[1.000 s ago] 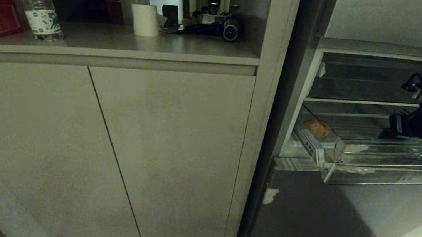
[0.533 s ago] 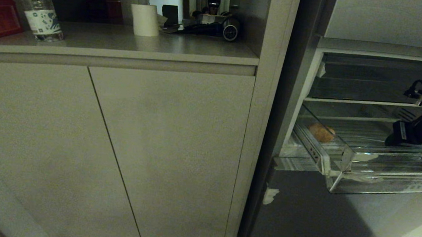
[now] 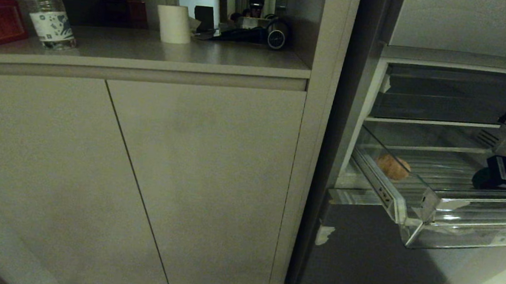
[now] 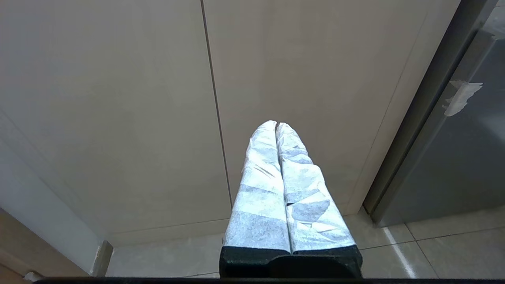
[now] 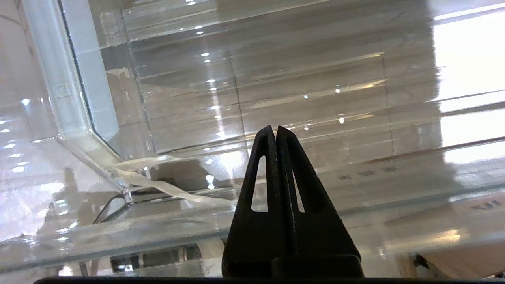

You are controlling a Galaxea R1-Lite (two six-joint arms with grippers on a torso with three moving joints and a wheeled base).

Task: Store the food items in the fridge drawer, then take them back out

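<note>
Hovering: right gripper (image 5: 275, 132) fully closed, empty | over fridge drawer (image 5: 236, 90)

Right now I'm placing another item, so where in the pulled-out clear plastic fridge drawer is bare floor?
The clear ribbed fridge drawer has bare floor across its middle, between the brownish-orange food piece near its left wall and the dark green piece on the right. The right side is crowded: the shut right gripper hangs there.

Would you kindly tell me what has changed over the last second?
The fridge drawer has slid further out, carrying the brownish-orange food item with it, as the shut right gripper drew back rightward. The counter and the parked left gripper look unchanged.
</note>
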